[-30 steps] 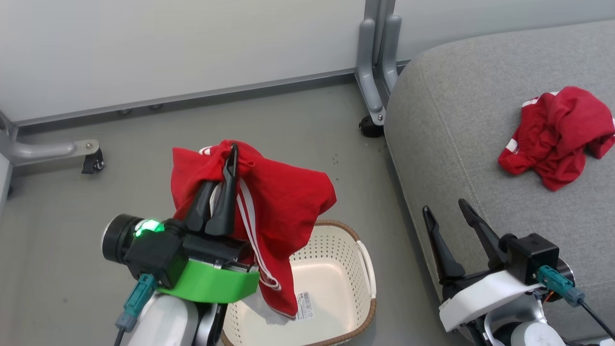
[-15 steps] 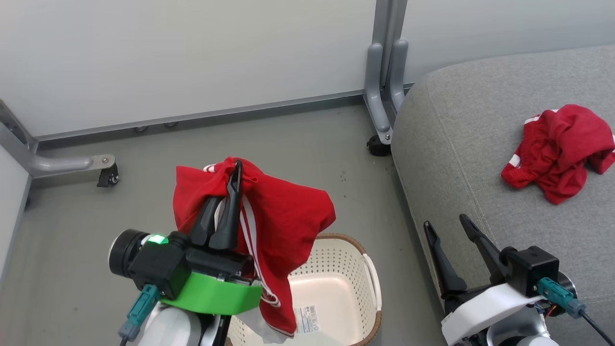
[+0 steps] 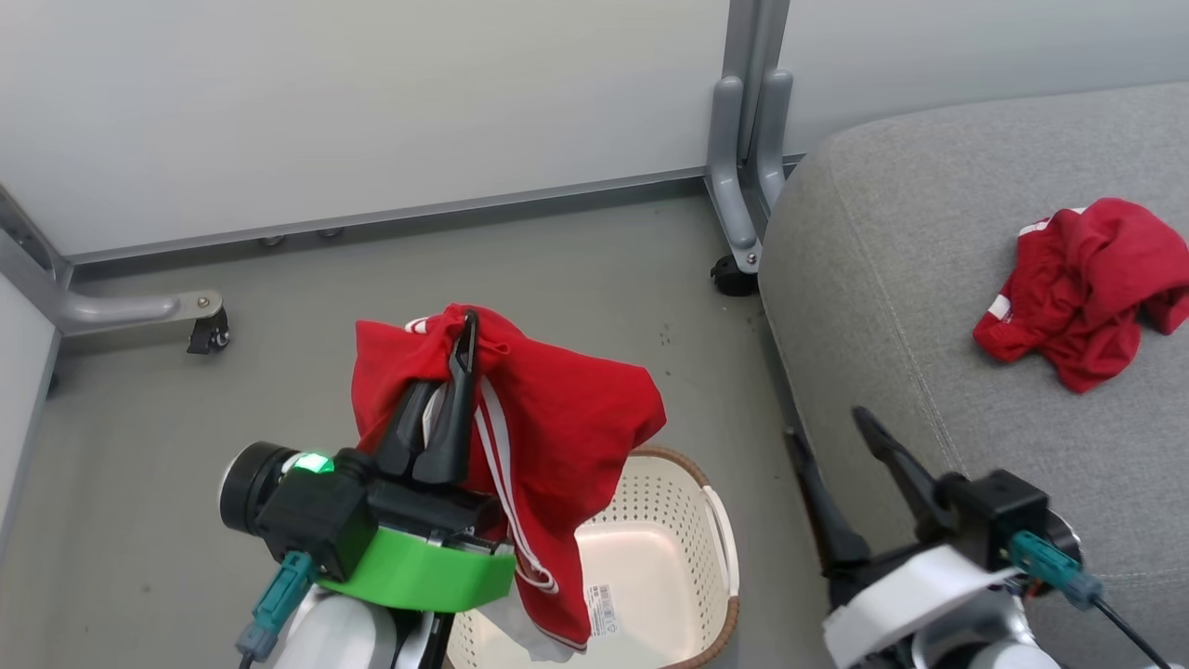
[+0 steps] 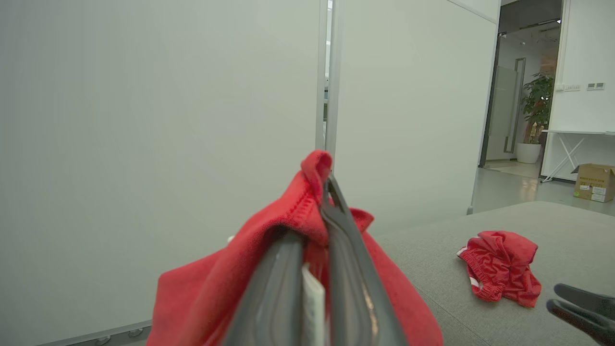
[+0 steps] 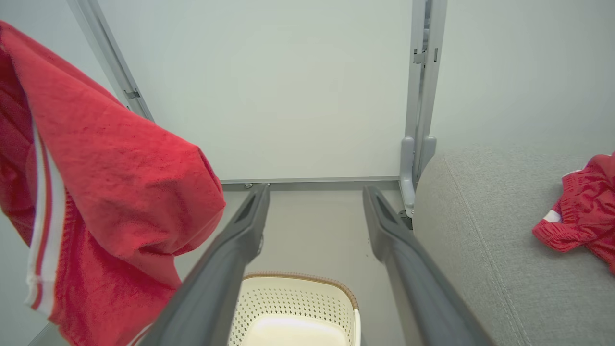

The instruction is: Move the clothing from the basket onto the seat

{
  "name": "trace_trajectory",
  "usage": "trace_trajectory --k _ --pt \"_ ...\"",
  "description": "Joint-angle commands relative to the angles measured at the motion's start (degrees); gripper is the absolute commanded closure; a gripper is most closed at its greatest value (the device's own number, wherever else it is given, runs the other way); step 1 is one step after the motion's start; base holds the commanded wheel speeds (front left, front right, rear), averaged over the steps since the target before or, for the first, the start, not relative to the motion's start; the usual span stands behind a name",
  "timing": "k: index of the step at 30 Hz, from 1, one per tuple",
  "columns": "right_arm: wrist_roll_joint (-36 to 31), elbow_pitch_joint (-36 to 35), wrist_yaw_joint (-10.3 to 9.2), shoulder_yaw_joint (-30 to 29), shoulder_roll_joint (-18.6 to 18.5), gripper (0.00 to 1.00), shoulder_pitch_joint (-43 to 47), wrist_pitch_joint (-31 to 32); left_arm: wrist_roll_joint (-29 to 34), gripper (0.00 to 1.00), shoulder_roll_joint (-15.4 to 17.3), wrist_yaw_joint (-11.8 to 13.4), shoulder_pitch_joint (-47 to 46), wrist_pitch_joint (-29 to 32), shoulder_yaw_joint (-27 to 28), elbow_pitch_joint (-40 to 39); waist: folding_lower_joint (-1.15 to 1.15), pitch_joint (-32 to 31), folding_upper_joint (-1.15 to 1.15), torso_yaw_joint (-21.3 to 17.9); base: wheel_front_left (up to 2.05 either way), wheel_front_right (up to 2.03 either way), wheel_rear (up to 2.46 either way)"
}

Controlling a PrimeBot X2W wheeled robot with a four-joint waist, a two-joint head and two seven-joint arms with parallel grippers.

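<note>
My left gripper (image 3: 460,344) is shut on a red garment with white stripes (image 3: 557,409), held up above the left side of the cream basket (image 3: 683,520). The cloth drapes over the fingers (image 4: 336,259), and its lower end hangs into the basket. A second red garment (image 3: 1082,288) lies crumpled on the grey seat (image 3: 929,242) at the right. My right gripper (image 3: 829,426) stands open with nothing between its fingers, between the basket and the seat's front edge. The right wrist view looks past its fingers (image 5: 230,250) at the basket (image 5: 298,298) below.
White partition panels stand behind on grey metal feet with casters (image 3: 209,330) (image 3: 734,274). Grey floor (image 3: 557,260) lies between the basket and the wall. Far off in the left wrist view are a cardboard box (image 4: 596,182) and a potted plant (image 4: 535,113).
The head camera shifted, then steadied. My left gripper has drifted a little right with the garment. My right gripper has moved left, away from the seat's edge, still open.
</note>
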Motion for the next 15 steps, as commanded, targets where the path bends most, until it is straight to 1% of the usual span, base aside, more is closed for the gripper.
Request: trace_trajectory --k 1,8,11,15 --pt "0.50 -0.43 -0.03 1.45 -0.52 0.00 -1.96 0.15 0.17 1.00 -0.02 -0.20 -0.73 -0.01 -0.06 -0.38 0.00 0.44 0.00 0.25 0.00 0.00 0.00" --pt "3.69 1.53 -0.03 13.75 -2.32 0.00 -11.09 -0.87 0.02 1.00 -0.62 -0.47 -1.62 -0.02 -0.44 -0.31 0.00 2.01 0.00 1.00 0.00 0.00 0.00" --pt "5.95 3.81 -0.03 18.99 -2.34 0.00 -15.93 -1.84 0.26 1.00 -0.90 -0.74 -1.99 -0.02 -0.89 0.05 0.00 2.46 0.00 1.47 0.00 0.00 0.00" --pt "8.45 8.72 -0.03 23.88 -2.43 0.00 -21.70 -3.20 0.21 1.00 -1.20 -1.00 -2.61 -0.02 -1.29 0.52 0.00 2.79 0.00 1.95 0.00 0.00 0.00"
